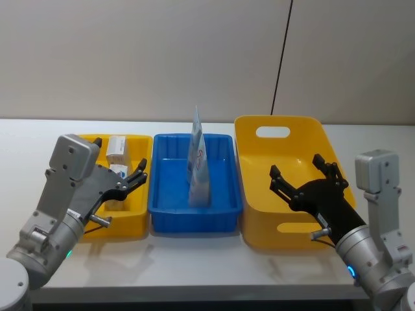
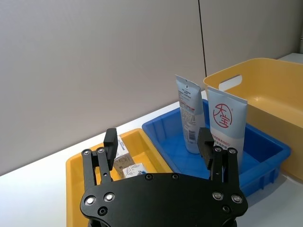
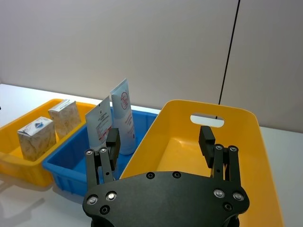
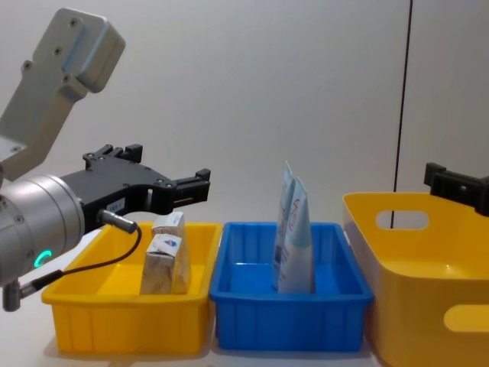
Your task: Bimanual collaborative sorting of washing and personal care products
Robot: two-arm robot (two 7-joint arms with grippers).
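Standing upright in the blue tray (image 1: 194, 219) – two pale-blue-and-white tubes (image 1: 198, 165), side by side. White leaf-print pack (image 1: 118, 171) and beige speckled carton (image 1: 117, 147) sit in the yellow tray (image 1: 91, 228); left gripper (image 1: 135, 176) over that tray, fingers spread, holding nothing. Right gripper (image 1: 297, 170) hangs over the big yellow basket (image 1: 256, 214) – fingers likewise apart.

left arm bent at the elbow, reaching forward from low left; left gripper (image 2: 157, 140) roughly level, jaws spread wide. right arm reaches in from low right; right gripper (image 3: 159, 137) pointing forward, jaws equally wide.
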